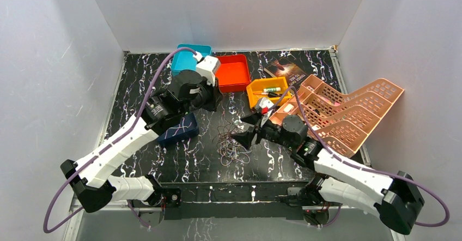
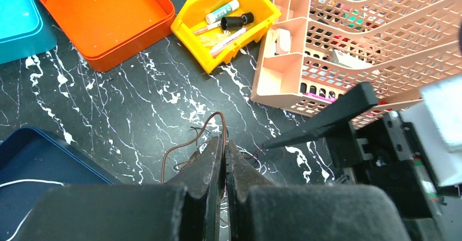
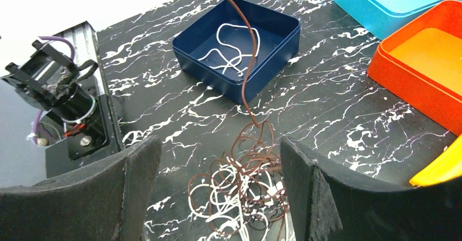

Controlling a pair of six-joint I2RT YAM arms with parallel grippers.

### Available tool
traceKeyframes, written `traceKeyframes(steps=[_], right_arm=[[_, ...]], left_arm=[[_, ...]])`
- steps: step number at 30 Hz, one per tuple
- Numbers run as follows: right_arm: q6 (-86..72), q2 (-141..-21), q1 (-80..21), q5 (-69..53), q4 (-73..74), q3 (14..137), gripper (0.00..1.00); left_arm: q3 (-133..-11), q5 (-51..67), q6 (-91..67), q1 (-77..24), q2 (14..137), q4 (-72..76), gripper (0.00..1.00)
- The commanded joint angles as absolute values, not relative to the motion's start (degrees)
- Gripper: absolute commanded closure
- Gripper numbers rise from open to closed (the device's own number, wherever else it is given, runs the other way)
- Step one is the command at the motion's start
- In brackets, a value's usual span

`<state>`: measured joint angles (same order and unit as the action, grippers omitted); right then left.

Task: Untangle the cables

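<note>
I'm working on a black marbled table (image 1: 180,164). White walls close it in on the left, far and right sides, and a metal rail (image 1: 234,192) runs along the near edge. The far strip is crowded with a teal tray (image 1: 188,60), an orange tray (image 1: 233,73) and a yellow bin (image 1: 267,90) in a row. A pink basket (image 1: 348,113) takes up most of the right side. A navy box (image 1: 178,130) sits left of centre, close under my left forearm. The bare marble I can see lies between the tangle and the near rail, and on the near left.

The cables (image 1: 231,145) lie mid-table in a loose heap of brown and white loops. A white cable (image 3: 231,50) lies apart from them, curled inside the navy box.

My left arm runs diagonally from the near left corner toward the far centre, with its wrist bent over above the table. The left gripper (image 2: 224,143) has its fingers pressed together, pinching a brown cable (image 3: 248,77). That strand climbs from the heap and leaves the top of the right wrist view.

My right arm comes in low from the near right, pointing left. The right gripper (image 1: 243,128) is spread wide and holds nothing. In its own camera one finger sits on each side of the heap.
</note>
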<state>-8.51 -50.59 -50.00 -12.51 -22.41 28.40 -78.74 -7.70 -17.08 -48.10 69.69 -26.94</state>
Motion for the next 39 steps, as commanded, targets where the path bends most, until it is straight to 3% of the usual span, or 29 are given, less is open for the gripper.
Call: traceKeyframes(steps=[1,12,22,29,39], right_arm=[[-5.81,-56.43,-50.25,-11.44,-32.29,33.37,0.13],[-8.07,-74.33,-50.19,-4.51,-45.58,39.41,0.24],[-15.82,-86.12,-50.15,-3.57,-54.58,38.31,0.34],[-19.73,-89.14,-50.20,-2.14,-54.79,33.80,0.40],[-23.55,-89.69,-50.32,-0.50,-52.12,26.45,0.44]], left_arm=[[-82.08,-5.65,-14.65,-47.83,69.48,-27.84,1.00],[-88.31,-1.24,-13.80,-47.79,70.68,-29.15,1.00],[-104.93,1.56,-13.01,-47.81,75.31,-33.09,1.00],[-117.37,-1.56,-11.14,-47.81,81.53,-38.82,1.00],[-125.04,-2.64,-9.60,-47.81,85.40,-42.23,1.00]])
